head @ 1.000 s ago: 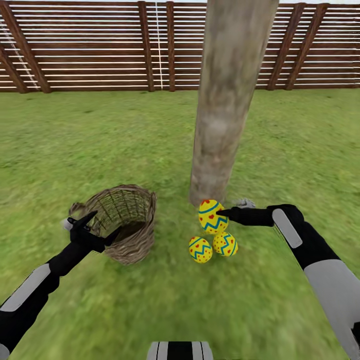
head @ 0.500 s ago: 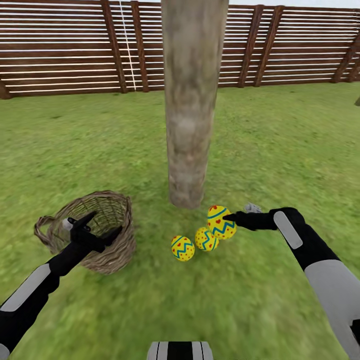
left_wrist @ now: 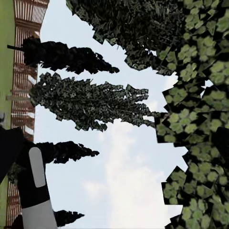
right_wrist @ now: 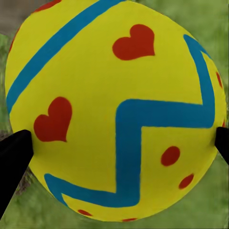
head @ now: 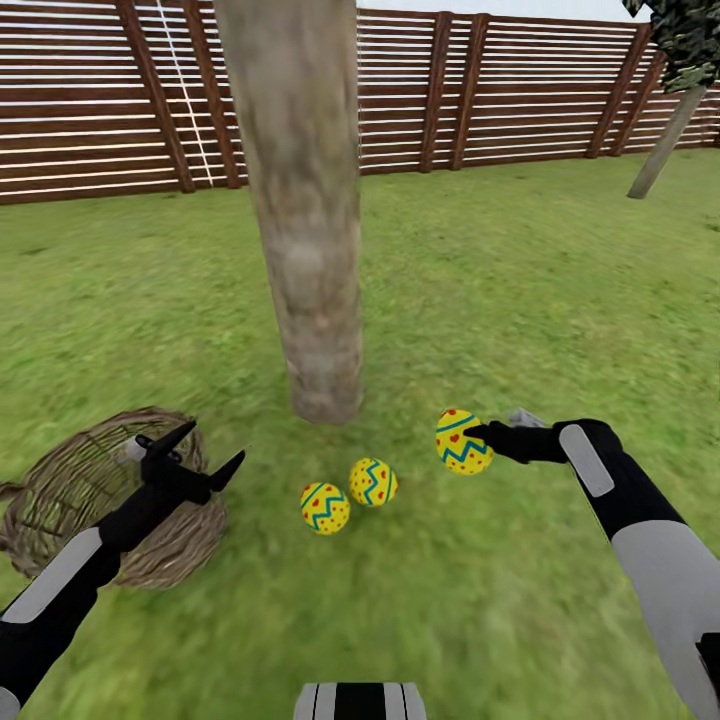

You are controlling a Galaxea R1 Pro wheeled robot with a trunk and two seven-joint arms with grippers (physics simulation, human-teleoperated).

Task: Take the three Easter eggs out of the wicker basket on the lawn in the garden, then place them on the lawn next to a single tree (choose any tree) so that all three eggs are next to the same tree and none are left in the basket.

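Note:
The thick grey-brown tree [head: 305,250] rises from the lawn [head: 520,290] left of centre in the head view. Two Easter eggs [head: 325,507] [head: 373,482] lie on the grass just in front of its base. My right gripper [head: 468,436] is shut on the third egg [head: 460,445], holding it low over the grass to the right of the other two; up close, this egg [right_wrist: 114,109] sits between the two black fingertips [right_wrist: 14,160]. The wicker basket [head: 70,500] stands tilted at the lower left. My left gripper [head: 210,452] hangs open over the basket's right rim.
A brown slat fence [head: 500,90] closes the garden at the back. A thin-trunked, dark-leaved tree [head: 665,140] stands at the far right. The left wrist camera looks up at sky and foliage [left_wrist: 143,28]. Open grass spreads right of the trunk.
The head view has swung to the right, so trunk, basket and lying eggs sit further left in the picture. The held egg is now farther right of the two lying eggs.

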